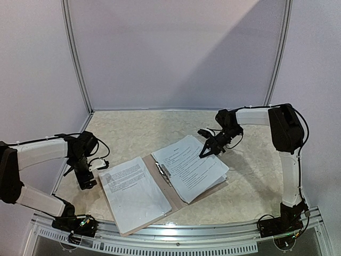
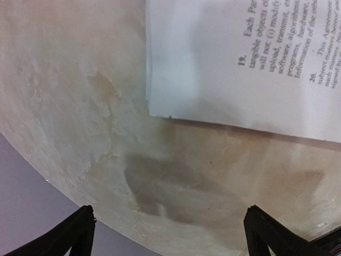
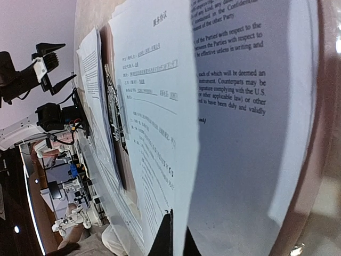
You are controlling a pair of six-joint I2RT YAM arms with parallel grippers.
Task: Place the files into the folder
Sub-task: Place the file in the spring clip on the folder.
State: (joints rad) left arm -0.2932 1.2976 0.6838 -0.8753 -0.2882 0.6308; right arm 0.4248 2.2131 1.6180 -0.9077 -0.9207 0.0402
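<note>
The left pincer hung wide open over the table, holding nothing, at 9 o'clock from the folder. The brown folder lay open in the middle of the table, with papers on both sides. At its 2 o'clock, the right pincer was shut tight on the edge of the top paper.

White files with black printed lines, tan-brown folder, mottled beige table, black hands

High rear overview down onto the table; wrist cameras close, low over the same files
</note>
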